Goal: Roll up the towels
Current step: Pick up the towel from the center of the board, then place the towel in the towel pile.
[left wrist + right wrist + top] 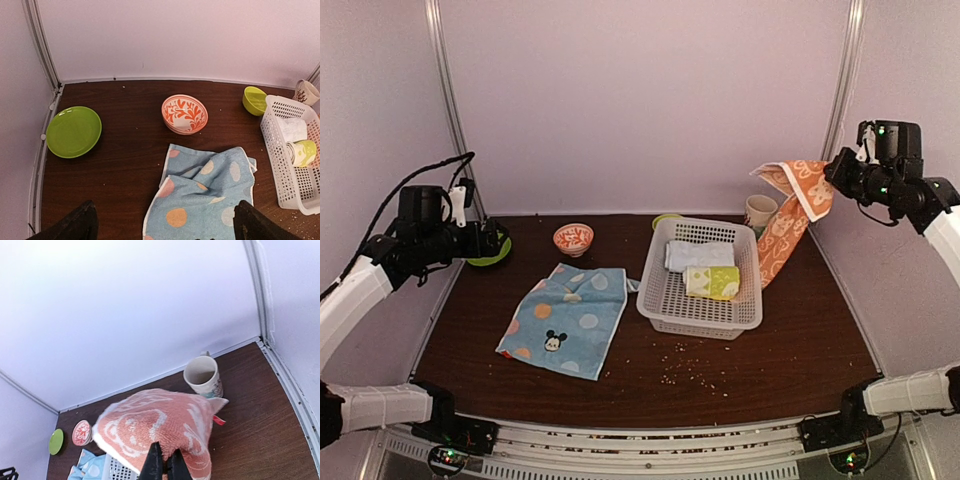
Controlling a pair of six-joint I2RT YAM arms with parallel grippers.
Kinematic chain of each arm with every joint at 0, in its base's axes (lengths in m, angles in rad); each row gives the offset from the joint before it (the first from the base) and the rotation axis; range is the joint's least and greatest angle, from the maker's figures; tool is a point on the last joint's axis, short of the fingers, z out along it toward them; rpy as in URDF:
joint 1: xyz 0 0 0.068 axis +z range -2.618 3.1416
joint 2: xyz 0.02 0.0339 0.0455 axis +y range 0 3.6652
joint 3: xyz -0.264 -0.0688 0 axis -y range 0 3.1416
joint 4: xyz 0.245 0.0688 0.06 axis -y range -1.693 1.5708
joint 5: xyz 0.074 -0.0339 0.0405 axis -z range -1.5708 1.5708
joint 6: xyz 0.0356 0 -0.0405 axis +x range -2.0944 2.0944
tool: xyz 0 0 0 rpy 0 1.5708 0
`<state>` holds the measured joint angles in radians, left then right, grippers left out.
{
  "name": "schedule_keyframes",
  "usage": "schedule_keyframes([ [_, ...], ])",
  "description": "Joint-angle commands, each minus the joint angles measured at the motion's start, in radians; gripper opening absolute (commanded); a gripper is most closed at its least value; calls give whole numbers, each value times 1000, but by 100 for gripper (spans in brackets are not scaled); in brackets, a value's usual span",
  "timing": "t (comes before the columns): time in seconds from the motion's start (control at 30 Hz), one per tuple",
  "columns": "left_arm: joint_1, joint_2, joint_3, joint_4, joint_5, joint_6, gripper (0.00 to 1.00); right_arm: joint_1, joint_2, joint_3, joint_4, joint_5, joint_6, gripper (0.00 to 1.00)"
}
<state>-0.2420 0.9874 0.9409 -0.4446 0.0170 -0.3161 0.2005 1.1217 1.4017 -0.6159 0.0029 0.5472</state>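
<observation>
At the left edge of the table (790,345) the left gripper (162,226) hangs above the surface, jaws spread wide and nothing between them; near the back left corner lies a green plate (73,131); right of it, close to the back edge, stands an orange patterned bowl (573,238); in front of the bowl, left of the middle, the light blue towel (565,320) lies spread out and unrolled, its back edge rumpled, its Mickey head toward the front edge, no gripper touching it; a white basket (655,288) sits in the middle, its left rim just beside the towel's back right corner, holding a pale roll (698,254) behind a yellow-green roll (712,282); crumbs (690,365) are scattered between basket and front edge; a small green bowl (254,100) sits behind the basket; a mug (760,210) stands toward the back right corner; the orange towel (788,225) hangs lifted over the table's right side, its lower end down beside the basket's right wall, though whether it touches the surface cannot be told; the right gripper (165,466), high over the right edge, is clenched on the towel's upper edge.
</observation>
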Motion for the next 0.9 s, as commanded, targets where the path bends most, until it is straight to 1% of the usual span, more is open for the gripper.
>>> schedule_keyframes([
  [0.0, 2, -21, 16, 15, -19, 0, 96, 102, 12, 92, -63, -133, -87, 0],
  [0.1, 0, -20, 16, 15, -22, 0, 96, 202, 24, 191, -121, -20, -134, 0],
  [0.17, -1, -22, 16, 15, -23, 1, 96, 215, 26, 216, -138, 24, -127, 0],
  [0.3, -5, -28, 13, 15, -34, 3, 96, 207, -12, 223, -113, 176, -123, 0],
  [0.4, -9, -26, 13, 15, -37, 5, 96, 195, -10, 290, -101, 191, -140, 0],
  [0.5, -10, -23, 16, 15, -35, 6, 96, 195, 36, 416, -153, 179, -154, 0],
  [0.63, -11, -26, 15, 15, -37, 6, 96, 195, 64, 456, -174, 163, -152, 0],
  [0.7, -11, -27, 15, 14, -39, 8, 96, 195, 65, 453, -162, 130, -146, 0],
  [0.73, -11, -26, 15, 14, -40, 8, 96, 194, 62, 451, -146, 87, -142, 0],
  [0.77, -11, -25, 15, 14, -40, 8, 96, 195, 60, 451, -122, 21, -133, 0],
  [0.8, -11, -23, 15, 14, -40, 9, 96, 196, 64, 455, -100, -78, -119, 0],
  [0.87, -11, -19, 16, 14, -38, 9, 96, 233, 86, 480, -60, -252, -88, 0],
])
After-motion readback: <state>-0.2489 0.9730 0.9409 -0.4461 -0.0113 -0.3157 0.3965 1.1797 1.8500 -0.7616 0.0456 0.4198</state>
